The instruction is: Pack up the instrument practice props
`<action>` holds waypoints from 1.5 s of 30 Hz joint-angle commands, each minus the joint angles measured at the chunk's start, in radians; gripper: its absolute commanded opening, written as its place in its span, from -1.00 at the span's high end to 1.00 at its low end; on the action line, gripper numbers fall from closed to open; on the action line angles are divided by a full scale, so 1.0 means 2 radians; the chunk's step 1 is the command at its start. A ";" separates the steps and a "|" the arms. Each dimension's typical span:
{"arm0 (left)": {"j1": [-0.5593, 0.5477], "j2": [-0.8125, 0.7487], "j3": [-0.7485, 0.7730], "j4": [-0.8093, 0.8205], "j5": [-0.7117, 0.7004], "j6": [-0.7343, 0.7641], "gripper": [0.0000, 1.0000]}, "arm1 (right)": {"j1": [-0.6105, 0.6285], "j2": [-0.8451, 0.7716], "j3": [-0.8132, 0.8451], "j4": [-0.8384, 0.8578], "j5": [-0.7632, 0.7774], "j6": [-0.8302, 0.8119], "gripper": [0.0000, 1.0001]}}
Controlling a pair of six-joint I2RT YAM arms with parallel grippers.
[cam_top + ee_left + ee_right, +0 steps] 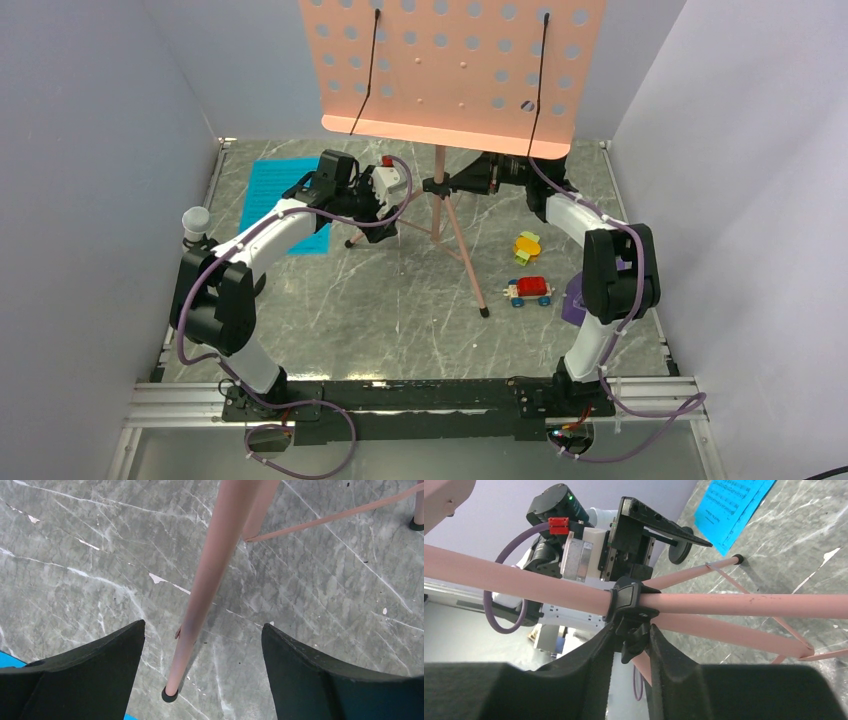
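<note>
- The salmon-pink music stand (450, 70) stands upright at the far middle of the grey marbled desk (400, 320), on its 3 thin legs. Its perforated plate is high above the arms.
- The left claw (203, 630) is spread wide, low over the desk. 1 stand leg (200, 590) passes through the gap between its 2 fingers without touching either of them. The black rubber foot (169, 695) of this leg rests on the desk.
- The right claw (631, 629) is nearly pressed together and pinches the black knob (633, 647) of the collar on the stand's pole. 1 finger lies against each side of the knob.
- The cyan sheet-music pages (272, 195) lie flat on the desk at the far left, beside the left arm.
- The purple metronome (572, 300) sits at the right side of the desk, partly hidden behind the right arm.
- The red toy car (528, 290) is just beside the metronome, and the yellow-orange toy (527, 245) lies a little farther back.
</note>
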 commanded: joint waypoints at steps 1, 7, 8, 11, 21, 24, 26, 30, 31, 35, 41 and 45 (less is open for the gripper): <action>-0.002 -0.005 0.016 0.004 0.004 0.009 -0.81 | -0.002 -0.012 -0.012 0.065 -0.029 0.008 0.45; -0.002 0.000 0.020 0.005 0.004 0.007 -0.82 | -0.002 -0.016 -0.026 0.099 -0.039 0.008 0.82; -0.002 0.001 0.021 0.004 0.004 0.008 -0.82 | -0.001 -0.016 -0.029 0.118 -0.043 0.010 0.89; -0.002 0.004 0.023 0.002 0.003 0.011 -0.81 | 0.002 -0.023 -0.040 0.185 -0.059 -0.002 1.00; -0.002 0.014 0.029 -0.046 -0.035 0.072 -0.81 | 0.021 -0.133 -0.057 -0.122 0.006 -0.604 1.00; -0.002 0.017 0.038 -0.059 -0.046 0.079 -0.81 | 0.023 -0.161 -0.100 -0.098 0.026 -0.740 1.00; -0.002 0.015 0.034 -0.054 -0.052 0.078 -0.82 | 0.023 -0.172 -0.113 -0.105 0.025 -0.842 1.00; -0.004 0.014 0.027 -0.053 -0.058 0.079 -0.82 | 0.026 -0.182 -0.117 -0.127 0.004 -1.035 1.00; -0.004 0.014 0.026 -0.055 -0.057 0.081 -0.82 | 0.026 -0.184 -0.119 -0.136 -0.001 -1.082 1.00; -0.005 0.016 0.026 -0.052 -0.054 0.079 -0.82 | 0.030 -0.191 -0.123 -0.219 -0.015 -1.312 1.00; -0.005 0.016 0.024 -0.038 -0.043 0.066 -0.82 | 0.030 -0.189 -0.116 -0.404 -0.006 -1.610 1.00; -0.005 0.017 0.020 -0.029 -0.033 0.058 -0.82 | 0.027 -0.196 -0.173 -0.376 0.012 -1.728 0.62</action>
